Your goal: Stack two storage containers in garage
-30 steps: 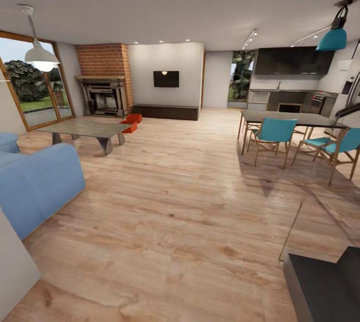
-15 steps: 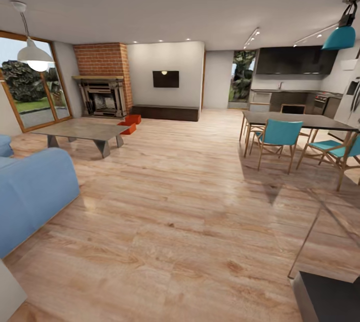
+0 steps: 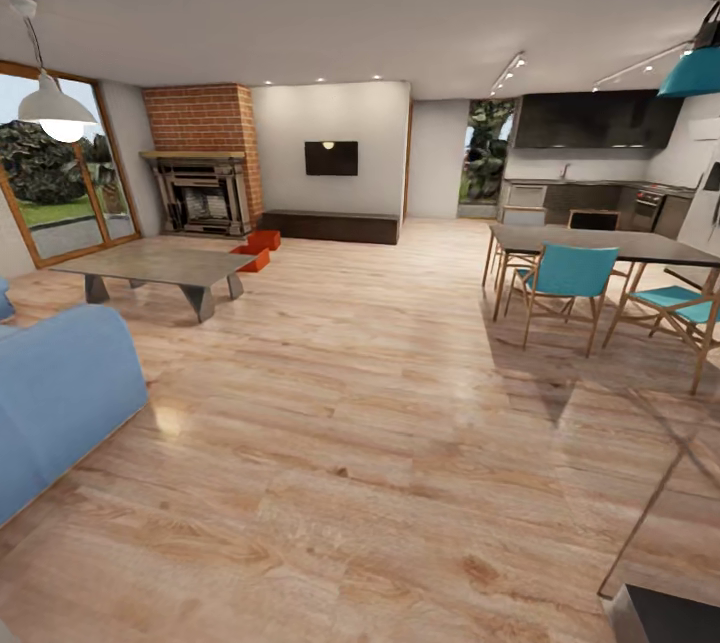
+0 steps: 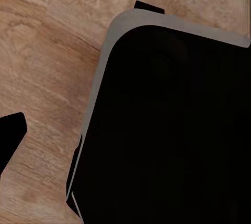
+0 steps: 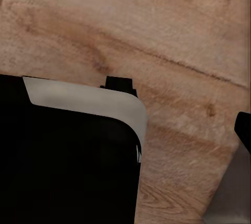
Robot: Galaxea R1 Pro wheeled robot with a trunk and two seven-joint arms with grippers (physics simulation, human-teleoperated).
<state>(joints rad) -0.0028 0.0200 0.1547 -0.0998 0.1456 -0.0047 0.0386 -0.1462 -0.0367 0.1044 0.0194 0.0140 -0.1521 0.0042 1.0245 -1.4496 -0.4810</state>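
the approach step is in hand: the two storage containers (image 3: 258, 249) sit on the living room's wood floor (image 3: 380, 443) by the brick fireplace (image 3: 205, 185), far ahead, so driving closer comes next; either pincer's state i cannot tell.

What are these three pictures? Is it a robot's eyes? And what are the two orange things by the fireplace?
Yes! It is a pretend robot on wheels inside a computer world. The big picture comes from the camera on its head. It looks across a room with a wood floor. Far off, by the brick fireplace, two orange boxes sit on the floor, behind a low grey table. A blue sofa is close by on one side, and a dining table with blue chairs on the other.

The two small pictures come from cameras on the robot's wrists. They look down at the wood floor and the robot's dark base. You cannot tell if its grippers are open, and nothing seems held.
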